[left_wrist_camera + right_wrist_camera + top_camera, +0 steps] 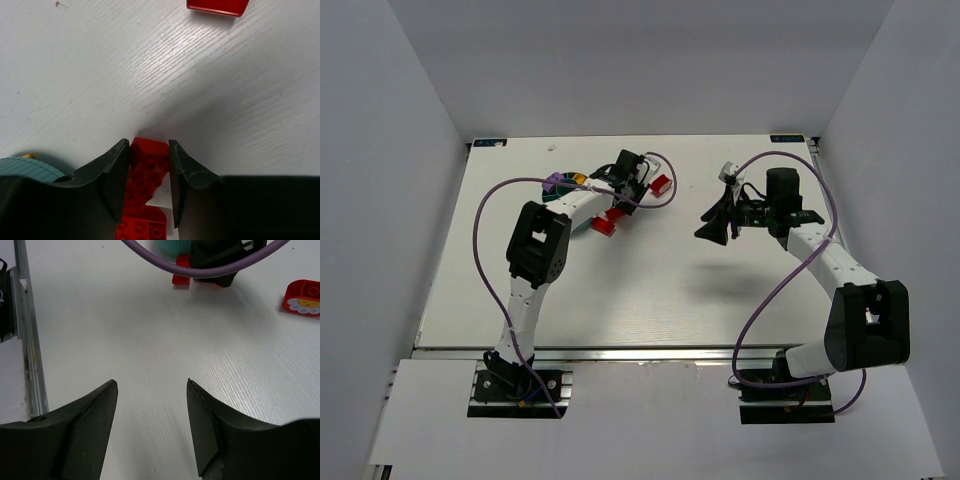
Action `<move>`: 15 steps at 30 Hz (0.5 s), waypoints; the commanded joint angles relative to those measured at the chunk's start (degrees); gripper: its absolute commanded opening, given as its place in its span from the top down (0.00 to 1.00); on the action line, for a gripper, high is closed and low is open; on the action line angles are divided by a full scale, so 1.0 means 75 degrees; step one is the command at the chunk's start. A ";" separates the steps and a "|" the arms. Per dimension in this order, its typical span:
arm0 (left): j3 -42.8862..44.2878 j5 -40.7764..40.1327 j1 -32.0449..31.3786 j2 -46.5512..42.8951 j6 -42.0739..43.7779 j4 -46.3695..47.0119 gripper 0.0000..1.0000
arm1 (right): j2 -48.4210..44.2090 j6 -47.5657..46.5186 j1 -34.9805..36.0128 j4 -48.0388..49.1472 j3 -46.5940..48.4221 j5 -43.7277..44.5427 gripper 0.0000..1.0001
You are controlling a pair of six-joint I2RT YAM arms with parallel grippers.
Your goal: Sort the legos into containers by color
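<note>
In the left wrist view my left gripper is shut on a long red lego that lies on the table, one finger against each side. A second red lego touches its near end. Seen from above, that lego shows beside the left gripper. Beside the left arm stands the teal cup, its containers holding purple, yellow and orange legos. Other red legos lie loose around the gripper. My right gripper hovers open over bare table, with nothing between its fingers.
A red lego with a flower print lies to the right in the right wrist view. The purple cable of the left arm hangs in front of the left gripper. A metal rail marks the table's edge.
</note>
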 commanded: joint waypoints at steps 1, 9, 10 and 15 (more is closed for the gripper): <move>0.0136 -0.0057 0.0022 -0.0039 -0.0166 0.0005 0.56 | -0.0091 -0.0086 -0.0062 0.0084 -0.0035 -0.0179 0.37; 0.0124 0.0084 0.0057 -0.0261 -0.0307 0.0029 0.66 | -0.0126 -0.0098 -0.0085 0.0096 -0.0059 -0.0179 0.37; 0.0112 0.0107 0.0057 -0.0343 -0.0330 0.0040 0.66 | -0.0138 -0.0098 -0.0085 0.0096 -0.0059 -0.0190 0.37; 0.0053 0.0108 0.0057 -0.0554 -0.0366 -0.0041 0.65 | -0.0173 -0.0098 -0.0074 0.0108 -0.0094 -0.0179 0.37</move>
